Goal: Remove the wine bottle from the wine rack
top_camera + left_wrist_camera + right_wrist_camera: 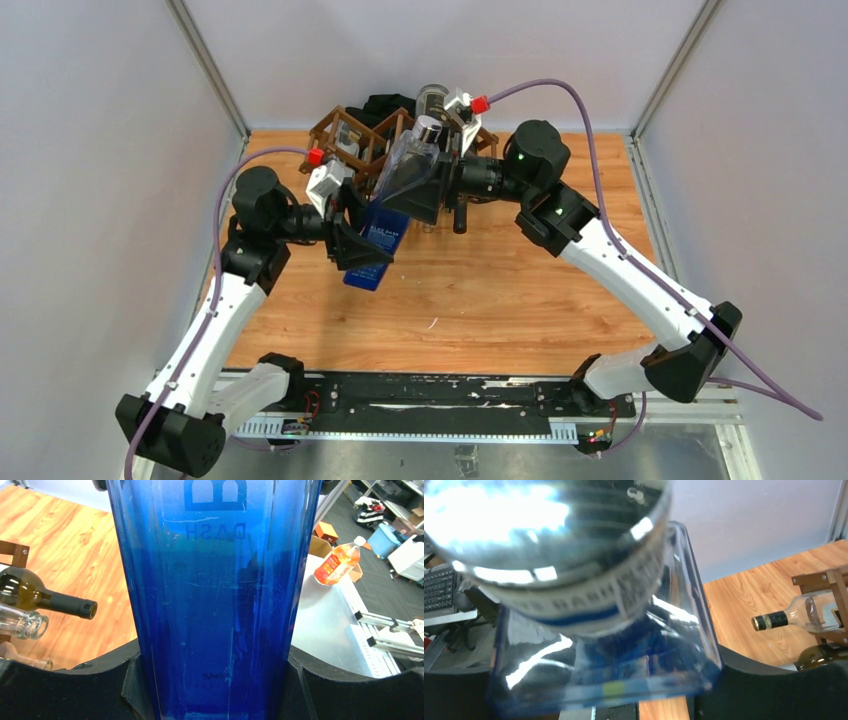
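Note:
The wine bottle (385, 215) is square, blue below and clear above, with a silver cap, and hangs tilted in the air in front of the wine rack (345, 135). My left gripper (352, 238) is shut on its blue lower body, which fills the left wrist view (215, 605) with a jaw on each side. My right gripper (432, 190) is closing on its clear upper part below the cap, which shows in the right wrist view (624, 655). The dark wooden rack also shows at the edges of the wrist views (824, 580).
Other bottles lie in the rack: a dark one with a black neck (45, 597), a clear mouth (25, 625) and a clear one with a black-and-gold cap (794, 617). A black cloth heap (385, 103) sits behind the rack. Enclosure walls stand on three sides.

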`<state>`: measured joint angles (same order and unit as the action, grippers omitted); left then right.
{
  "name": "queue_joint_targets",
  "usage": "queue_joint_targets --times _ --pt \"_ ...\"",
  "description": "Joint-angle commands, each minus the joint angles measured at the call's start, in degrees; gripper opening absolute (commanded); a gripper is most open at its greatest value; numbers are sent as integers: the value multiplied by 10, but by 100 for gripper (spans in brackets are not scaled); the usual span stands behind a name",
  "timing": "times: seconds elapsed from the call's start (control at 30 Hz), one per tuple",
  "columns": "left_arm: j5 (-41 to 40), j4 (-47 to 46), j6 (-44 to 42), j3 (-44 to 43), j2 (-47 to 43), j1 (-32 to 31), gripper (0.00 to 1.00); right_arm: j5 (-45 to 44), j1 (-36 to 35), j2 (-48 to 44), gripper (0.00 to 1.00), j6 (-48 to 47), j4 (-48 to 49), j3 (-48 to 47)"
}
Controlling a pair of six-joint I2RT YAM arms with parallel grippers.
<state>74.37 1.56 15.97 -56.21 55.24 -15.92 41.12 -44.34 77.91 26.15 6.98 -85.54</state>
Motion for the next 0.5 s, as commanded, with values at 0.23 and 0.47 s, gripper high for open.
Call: queue_joint_targets --times 0.23,0.47 --pt "-173 332 -185 -152 70 -4 100 -91 15 -18 0 -48 -111 -37" --pt "-352 586 -355 -334 189 26 100 -126 98 -72 0 -102 -230 -34"
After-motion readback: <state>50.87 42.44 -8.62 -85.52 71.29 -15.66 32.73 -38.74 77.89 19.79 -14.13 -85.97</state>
